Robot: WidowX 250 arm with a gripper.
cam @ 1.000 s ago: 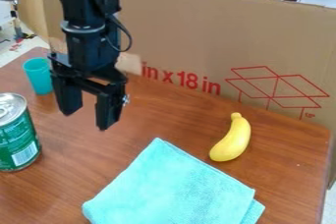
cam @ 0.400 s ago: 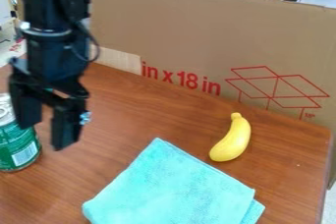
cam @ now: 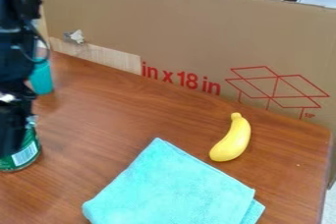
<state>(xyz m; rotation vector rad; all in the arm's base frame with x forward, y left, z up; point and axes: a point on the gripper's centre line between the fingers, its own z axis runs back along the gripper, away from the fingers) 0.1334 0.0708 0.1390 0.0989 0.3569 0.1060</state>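
The black gripper (cam: 11,132) hangs over the left part of the brown wood-look worktop (cam: 118,115), in front of a green metal can with a white barcode patch (cam: 26,153), hiding much of it. Whether the gripper is open or closed, or touches the can, cannot be told.

Beyond the can, nearer the far edge, a teal plastic cup (cam: 41,78) stands upright, partly behind the black arm (cam: 14,46). To the right, a folded light-turquoise cloth (cam: 174,188) lies flat at the near middle, one corner pointing towards the far edge. Just past its right side, well apart from the gripper, a curved yellow toy banana (cam: 231,140) lies towards the far right corner, its stem end facing the far edge. Along that edge stands a brown cardboard sheet (cam: 197,36) with red lettering and a red line drawing.
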